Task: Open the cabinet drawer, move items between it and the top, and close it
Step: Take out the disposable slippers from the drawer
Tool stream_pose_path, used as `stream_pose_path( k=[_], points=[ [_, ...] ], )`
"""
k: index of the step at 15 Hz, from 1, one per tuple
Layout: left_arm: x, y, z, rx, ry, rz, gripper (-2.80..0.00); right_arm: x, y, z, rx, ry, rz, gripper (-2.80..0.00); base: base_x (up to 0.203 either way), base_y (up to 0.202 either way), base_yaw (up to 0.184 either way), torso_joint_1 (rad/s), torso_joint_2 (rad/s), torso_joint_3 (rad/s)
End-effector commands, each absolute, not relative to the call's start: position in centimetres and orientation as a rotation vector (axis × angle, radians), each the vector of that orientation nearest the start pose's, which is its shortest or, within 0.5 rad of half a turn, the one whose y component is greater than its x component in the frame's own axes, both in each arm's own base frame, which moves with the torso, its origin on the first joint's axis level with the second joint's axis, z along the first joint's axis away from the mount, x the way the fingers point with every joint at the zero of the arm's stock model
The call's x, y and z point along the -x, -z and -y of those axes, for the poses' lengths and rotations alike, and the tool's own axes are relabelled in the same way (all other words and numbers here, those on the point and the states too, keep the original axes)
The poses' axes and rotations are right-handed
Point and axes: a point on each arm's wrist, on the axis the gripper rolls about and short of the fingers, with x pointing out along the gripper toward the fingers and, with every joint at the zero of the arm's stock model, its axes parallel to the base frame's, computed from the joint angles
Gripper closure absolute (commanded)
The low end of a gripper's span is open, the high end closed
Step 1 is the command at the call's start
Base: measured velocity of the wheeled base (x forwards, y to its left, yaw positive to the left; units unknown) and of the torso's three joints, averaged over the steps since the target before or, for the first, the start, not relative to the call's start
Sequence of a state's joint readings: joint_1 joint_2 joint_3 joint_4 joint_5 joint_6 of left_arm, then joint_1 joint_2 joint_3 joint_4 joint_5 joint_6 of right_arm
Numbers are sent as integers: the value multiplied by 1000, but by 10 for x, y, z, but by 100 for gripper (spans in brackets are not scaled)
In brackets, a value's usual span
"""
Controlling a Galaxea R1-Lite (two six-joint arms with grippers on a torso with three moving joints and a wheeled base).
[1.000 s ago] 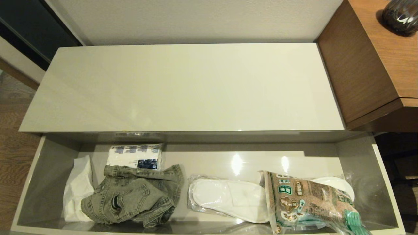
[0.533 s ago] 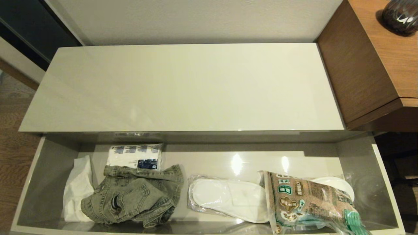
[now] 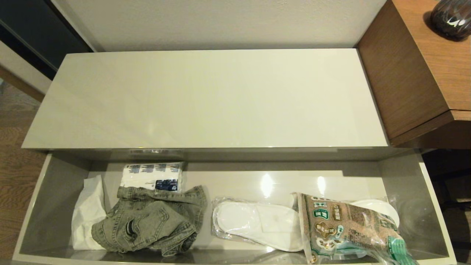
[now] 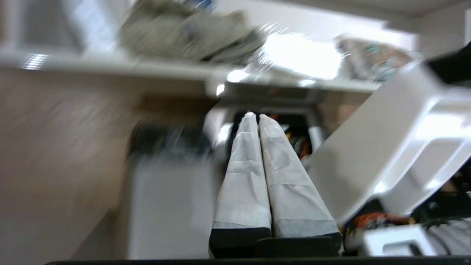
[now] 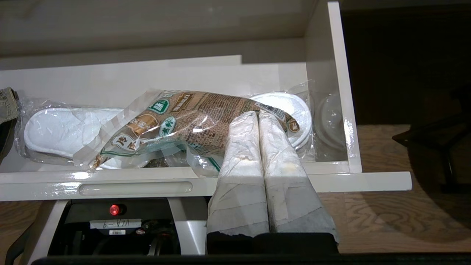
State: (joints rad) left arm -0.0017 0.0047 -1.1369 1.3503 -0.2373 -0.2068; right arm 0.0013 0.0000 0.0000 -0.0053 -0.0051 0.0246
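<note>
The cabinet drawer (image 3: pixel 434 206) stands pulled out below the top (image 3: pixel 206 99), which is bare. Inside it, the olive-grey denim jacket (image 3: pixel 151 221) lies crumpled at the left and the clear slipper pack (image 3: pixel 257 224) lies in the middle. Neither gripper shows in the head view. My left gripper (image 4: pixel 254 116) is shut and holds nothing, low in front of the drawer's front rim (image 4: pixel 110 66), with the jacket (image 4: pixel 184 33) beyond it. My right gripper (image 5: pixel 256 113) is shut and holds nothing, just in front of the drawer's front rim (image 5: pixel 136 188) at its right end.
A brown-green snack bag (image 3: pixel 346 228) lies over the right end of the slipper pack. A white-and-blue tissue pack (image 3: pixel 152 176) and a white cloth (image 3: pixel 88 213) sit beside the jacket. The taller wood-grain desk (image 3: pixel 415 73) with a dark vase (image 3: pixel 450 18) stands at the right.
</note>
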Motion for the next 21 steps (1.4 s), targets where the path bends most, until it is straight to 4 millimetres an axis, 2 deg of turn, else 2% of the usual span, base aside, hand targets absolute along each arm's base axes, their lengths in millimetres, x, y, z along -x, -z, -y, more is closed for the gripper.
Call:
stream_pose_path(
  k=[1,3,5,10,12,13,21],
  points=[
    [149,-170,5,219,240,-165,0,23,-76,0,-25,3,5,0,0,0,0,0,0,0],
    [112,-160,5,205,202,-122,0,23,-76,0,-25,3,5,0,0,0,0,0,0,0],
    [88,-150,3,176,127,-76,0,23,-76,0,-25,3,5,0,0,0,0,0,0,0],
    [29,-84,0,94,18,-38,0,23,-76,0,-25,3,5,0,0,0,0,0,0,0],
    [22,-73,0,62,4,-7,0,23,-76,0,-25,3,5,0,0,0,0,0,0,0],
    [22,-79,0,45,-4,29,0,23,-76,0,-25,3,5,0,0,0,0,0,0,0],
    [23,-79,0,34,-8,31,0,23,-76,0,-25,3,5,0,0,0,0,0,0,0]
  ],
)
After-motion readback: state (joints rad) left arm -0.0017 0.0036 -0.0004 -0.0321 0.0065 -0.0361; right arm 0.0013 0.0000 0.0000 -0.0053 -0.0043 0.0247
